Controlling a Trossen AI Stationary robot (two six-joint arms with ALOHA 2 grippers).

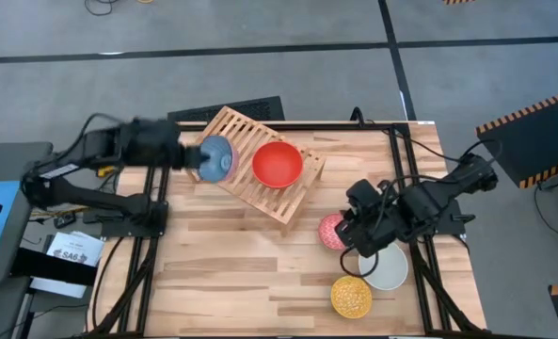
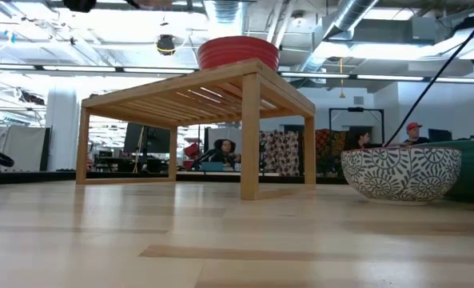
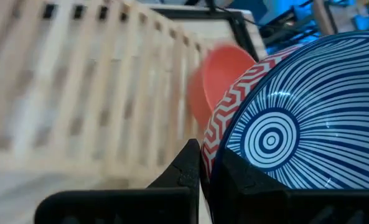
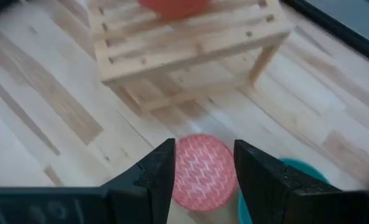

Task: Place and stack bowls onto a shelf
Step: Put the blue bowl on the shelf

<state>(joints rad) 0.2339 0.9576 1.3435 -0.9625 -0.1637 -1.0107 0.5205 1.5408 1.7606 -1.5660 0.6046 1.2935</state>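
The slatted light-wood shelf (image 1: 260, 169) stands slantwise at the table's far middle, with the plain red bowl (image 1: 278, 164) resting on its slats. My left gripper (image 1: 196, 155) is shut on the blue-white patterned bowl (image 1: 216, 158) over the shelf's left end. My right gripper (image 4: 204, 155) is open above the pink-red patterned bowl (image 4: 203, 171), a finger on either side of it. That bowl sits on the table, with the teal bowl (image 4: 296, 171) beside it. The white bowl (image 1: 389, 268) and the yellow patterned bowl (image 1: 351, 297) rest on the table near the right front. My left gripper pinches the blue-white bowl's rim (image 3: 214, 149). One finger (image 3: 185, 168) is on the red zigzag outside and the other (image 3: 237, 177) is inside on the blue stripes. It comes from the table's left. The bowl is lifted above the slats, its inside showing from above.
Black frame rails (image 1: 401, 160) run along the table's right and left sides. In the low view a patterned bowl (image 2: 400, 172) sits close on the right. There is open plank surface (image 1: 231, 264) at the table's near left and middle.
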